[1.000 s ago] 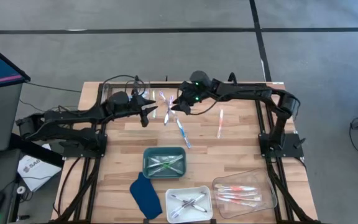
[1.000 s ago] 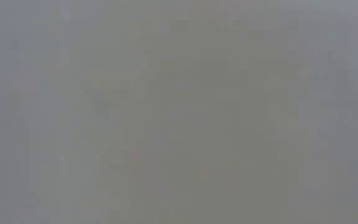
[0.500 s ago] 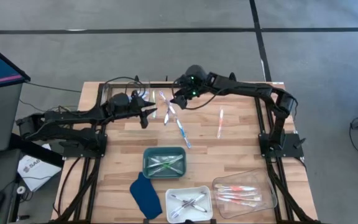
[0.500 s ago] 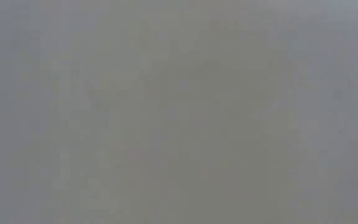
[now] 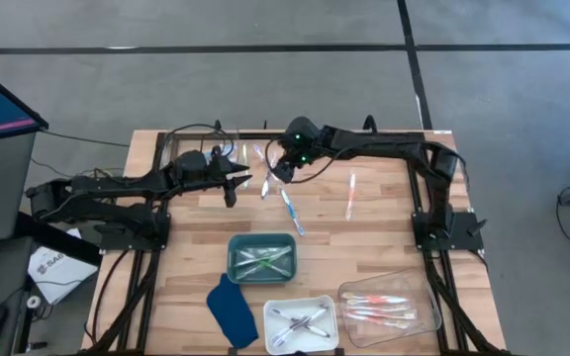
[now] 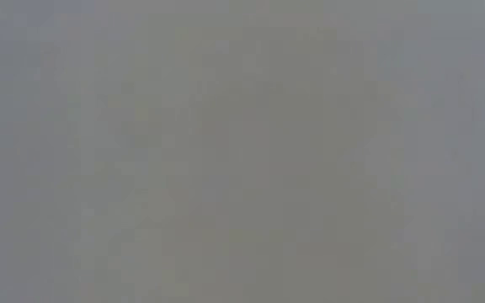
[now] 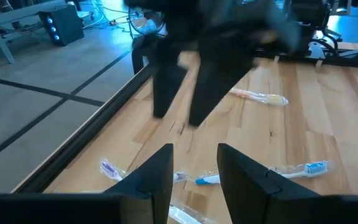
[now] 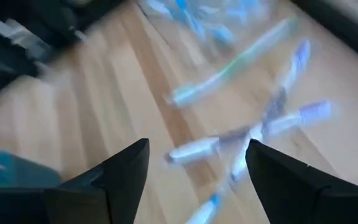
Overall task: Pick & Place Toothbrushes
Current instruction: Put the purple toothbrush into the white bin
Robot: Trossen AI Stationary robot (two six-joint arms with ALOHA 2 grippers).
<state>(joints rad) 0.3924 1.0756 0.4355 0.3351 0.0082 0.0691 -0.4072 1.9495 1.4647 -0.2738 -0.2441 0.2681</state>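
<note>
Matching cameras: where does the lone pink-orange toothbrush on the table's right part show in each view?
High view: pink-orange toothbrush, right of centre, alone.
Low view: not in it.
Left wrist view: on the wood beyond the right hand.
Right wrist view: not in it.
Shared landmark: right hand, in high and left wrist views.

A wooden slatted table point(image 5: 374, 237) with a dark frame carries everything. Loose toothbrushes point(image 5: 287, 204) lie scattered on its far middle, with one pink brush point(image 5: 350, 196) apart to the right. Nearer the middle sits a green tray point(image 5: 261, 257). Along the near edge lie a dark blue cloth point(image 5: 230, 311) at left, a white tray point(image 5: 301, 322) beside it, and a clear tray point(image 5: 389, 303) at right, each tray holding brushes.
</note>
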